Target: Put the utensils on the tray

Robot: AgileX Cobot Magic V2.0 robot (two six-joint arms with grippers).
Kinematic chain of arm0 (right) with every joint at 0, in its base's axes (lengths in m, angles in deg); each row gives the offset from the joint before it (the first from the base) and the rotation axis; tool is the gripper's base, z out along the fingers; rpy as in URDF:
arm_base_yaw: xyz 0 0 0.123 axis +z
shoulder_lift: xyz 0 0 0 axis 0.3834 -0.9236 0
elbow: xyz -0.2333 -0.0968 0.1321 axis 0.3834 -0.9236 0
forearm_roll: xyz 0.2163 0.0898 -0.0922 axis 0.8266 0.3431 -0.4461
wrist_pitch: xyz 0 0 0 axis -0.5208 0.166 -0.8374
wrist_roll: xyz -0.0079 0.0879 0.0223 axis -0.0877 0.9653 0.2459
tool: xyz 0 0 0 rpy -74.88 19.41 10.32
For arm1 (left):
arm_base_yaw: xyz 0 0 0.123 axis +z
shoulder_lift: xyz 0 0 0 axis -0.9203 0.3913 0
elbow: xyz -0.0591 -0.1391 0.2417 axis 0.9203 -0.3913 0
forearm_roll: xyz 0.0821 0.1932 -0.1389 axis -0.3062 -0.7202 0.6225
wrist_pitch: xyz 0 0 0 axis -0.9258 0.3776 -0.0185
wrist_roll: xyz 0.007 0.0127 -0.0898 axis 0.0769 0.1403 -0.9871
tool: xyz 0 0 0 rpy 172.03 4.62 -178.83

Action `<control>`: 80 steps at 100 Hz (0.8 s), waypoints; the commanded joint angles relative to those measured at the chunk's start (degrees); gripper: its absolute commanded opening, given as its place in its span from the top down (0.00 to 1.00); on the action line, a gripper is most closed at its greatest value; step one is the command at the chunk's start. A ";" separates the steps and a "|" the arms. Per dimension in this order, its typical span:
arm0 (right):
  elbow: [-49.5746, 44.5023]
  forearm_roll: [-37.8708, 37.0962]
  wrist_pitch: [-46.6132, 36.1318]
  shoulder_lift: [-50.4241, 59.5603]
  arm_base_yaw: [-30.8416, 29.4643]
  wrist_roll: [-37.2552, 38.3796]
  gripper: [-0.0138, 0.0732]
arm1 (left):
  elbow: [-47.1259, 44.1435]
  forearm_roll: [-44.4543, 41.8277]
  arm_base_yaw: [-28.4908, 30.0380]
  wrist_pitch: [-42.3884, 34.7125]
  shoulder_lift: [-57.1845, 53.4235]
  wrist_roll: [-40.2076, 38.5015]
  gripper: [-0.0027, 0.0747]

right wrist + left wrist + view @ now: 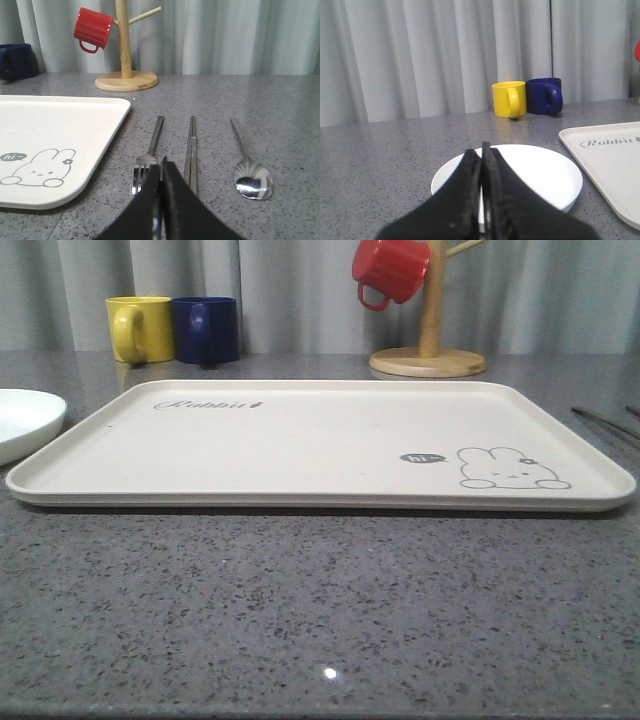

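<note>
The cream tray (300, 440) with a rabbit drawing lies flat in the middle of the table, nothing on it; its corner shows as tray (615, 170) and tray (55, 135). To its right lie a fork (150, 150), a pair of chopsticks (191, 150) and a spoon (250, 170), side by side on the table. My right gripper (161, 167) is shut and empty, hovering just short of the fork's tines and the chopsticks. A white plate (540, 172) sits left of the tray, with my left gripper (481, 150) shut and empty over its near side.
A yellow mug (140, 328) and a navy mug (207, 328) stand at the back left. A wooden mug tree (428, 350) holding a red mug (390, 270) stands at the back right. Grey curtains close off the rear.
</note>
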 commanded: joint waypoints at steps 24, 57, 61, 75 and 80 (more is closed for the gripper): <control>1.12 0.06 -4.84 0.95 -0.37 -0.34 0.92 | -2.14 0.11 -0.39 -4.94 -1.87 -0.51 0.99; 1.12 0.06 -4.84 0.95 -0.37 -0.34 0.92 | 8.59 2.59 -0.39 4.19 1.20 -0.51 0.99; 1.12 0.06 -4.84 0.95 -0.37 -0.34 0.92 | 11.08 3.00 -0.39 6.73 2.43 -0.51 0.99; 1.12 0.06 -4.84 0.95 -0.37 -0.34 0.92 | 20.23 3.00 -0.39 14.07 9.47 -0.51 0.99; 1.12 0.06 -4.84 0.95 -0.37 -0.34 0.92 | 23.87 3.00 -0.39 17.32 12.67 -0.51 0.99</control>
